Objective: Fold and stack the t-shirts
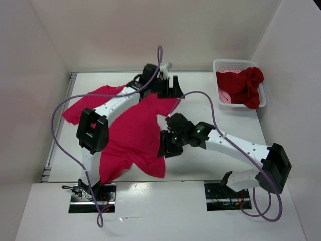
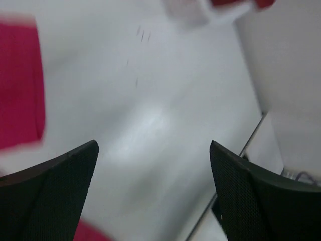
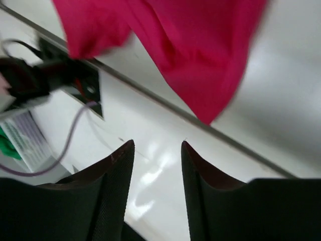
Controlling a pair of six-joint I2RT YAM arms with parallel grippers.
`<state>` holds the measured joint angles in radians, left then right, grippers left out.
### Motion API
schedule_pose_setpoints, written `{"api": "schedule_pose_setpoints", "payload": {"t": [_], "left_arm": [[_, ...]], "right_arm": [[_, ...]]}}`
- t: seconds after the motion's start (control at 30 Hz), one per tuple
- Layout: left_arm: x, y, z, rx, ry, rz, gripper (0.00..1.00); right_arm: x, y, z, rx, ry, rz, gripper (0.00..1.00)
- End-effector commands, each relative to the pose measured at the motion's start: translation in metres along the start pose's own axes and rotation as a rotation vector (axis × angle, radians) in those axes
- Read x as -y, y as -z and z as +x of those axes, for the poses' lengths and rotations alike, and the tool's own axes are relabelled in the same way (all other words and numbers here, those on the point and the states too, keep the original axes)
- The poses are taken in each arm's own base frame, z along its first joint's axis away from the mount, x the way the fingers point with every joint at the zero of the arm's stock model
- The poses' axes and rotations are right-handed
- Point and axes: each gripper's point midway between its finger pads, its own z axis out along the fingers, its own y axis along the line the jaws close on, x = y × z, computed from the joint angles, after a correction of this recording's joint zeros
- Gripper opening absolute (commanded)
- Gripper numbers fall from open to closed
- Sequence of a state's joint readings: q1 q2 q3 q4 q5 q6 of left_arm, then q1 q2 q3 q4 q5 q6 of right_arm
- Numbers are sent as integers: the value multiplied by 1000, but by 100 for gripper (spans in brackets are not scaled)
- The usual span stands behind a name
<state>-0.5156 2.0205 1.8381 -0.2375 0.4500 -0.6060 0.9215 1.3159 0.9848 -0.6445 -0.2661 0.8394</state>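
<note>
The bright magenta-pink t-shirt lies loosely spread and rumpled at the middle of the white surface, running diagonally from the far centre toward the near left, with one corner trailing toward the near edge. A further patch of the same colour lies to the far left; whether it is joined cannot be told. The dark red t-shirt sits bunched in the white basket at the far right, spilling over its near rim, with the light salmon-pink t-shirt crumpled beneath it, only a small part showing.
</note>
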Motion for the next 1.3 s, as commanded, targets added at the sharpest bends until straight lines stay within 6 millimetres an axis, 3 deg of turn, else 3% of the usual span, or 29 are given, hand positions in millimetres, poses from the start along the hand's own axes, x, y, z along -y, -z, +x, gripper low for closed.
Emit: {"api": "schedule_pose_setpoints", "payload": {"t": [0.0, 0.07, 0.1, 0.13, 0.17, 0.2, 0.23, 0.27, 0.3, 0.33, 0.37, 0.4, 0.5, 0.63, 0.7, 0.73, 0.77, 0.83, 0.9, 0.93, 1.0, 1.03, 1.13, 1.2, 1.27], "left_arm": [[-2, 49, -21, 118, -59, -36, 99], [-23, 74, -27, 156, -12, -101, 99], [-36, 108, -44, 222, 0, -146, 99], [-62, 118, -24, 201, 58, -209, 98], [-81, 133, -18, 222, 92, -272, 94], [-91, 162, -19, 274, 116, -314, 88], [-104, 170, -2, 261, 168, -351, 79], [-129, 174, 34, 217, 219, -413, 75], [-129, 190, 42, 240, 242, -440, 71], [-140, 199, 56, 241, 278, -484, 68], [-146, 206, 67, 253, 316, -513, 65], [-155, 216, 91, 245, 351, -564, 65], [-165, 235, 113, 265, 433, -620, 67], [-181, 241, 147, 214, 547, -642, 73], [-184, 239, 160, 199, 593, -653, 75], [-183, 240, 163, 203, 601, -652, 75], [-183, 241, 170, 204, 622, -653, 75], [-184, 241, 177, 199, 638, -657, 75], [-182, 243, 181, 199, 638, -657, 75], [-185, 244, 185, 196, 642, -672, 75], [-185, 245, 193, 185, 660, -680, 75], [-186, 244, 197, 181, 673, -683, 75], [-188, 244, 208, 170, 701, -692, 75], [-189, 244, 214, 159, 709, -698, 73], [-191, 242, 214, 162, 718, -698, 73]], "right_arm": [[-28, 28, -56, 183, 81, -56, 47], [-23, 32, -78, 248, 64, -60, 36], [-13, 28, -86, 272, 58, -30, 30], [-4, 24, -94, 293, 42, -3, 23], [8, 22, -111, 337, 20, 14, 8], [12, 21, -124, 368, 4, 19, 4], [29, 11, -134, 382, -25, 66, 1], [40, 14, -153, 425, -49, 89, 0], [43, 13, -170, 463, -60, 93, 0], [59, 1, -182, 468, -78, 147, 0], [63, 5, -205, 510, -101, 156, 4], [66, 3, -220, 539, -93, 167, 18], [93, -8, -267, 590, -114, 259, 21], [121, -12, -330, 673, -152, 332, 47], [131, -9, -347, 713, -151, 389, 58], [125, 0, -365, 760, -142, 394, 60], [142, -14, -368, 747, -145, 458, 62], [146, -13, -384, 757, -116, 514, 63], [168, -34, -386, 714, -90, 593, 63], [172, -28, -395, 725, -92, 616, 63], [187, -42, -394, 700, -73, 665, 63], [190, -38, -405, 714, -75, 667, 63], [210, -43, -406, 686, -98, 692, 63], [207, -44, -412, 687, -96, 681, 63], [217, -49, -413, 675, -97, 698, 63]]}}
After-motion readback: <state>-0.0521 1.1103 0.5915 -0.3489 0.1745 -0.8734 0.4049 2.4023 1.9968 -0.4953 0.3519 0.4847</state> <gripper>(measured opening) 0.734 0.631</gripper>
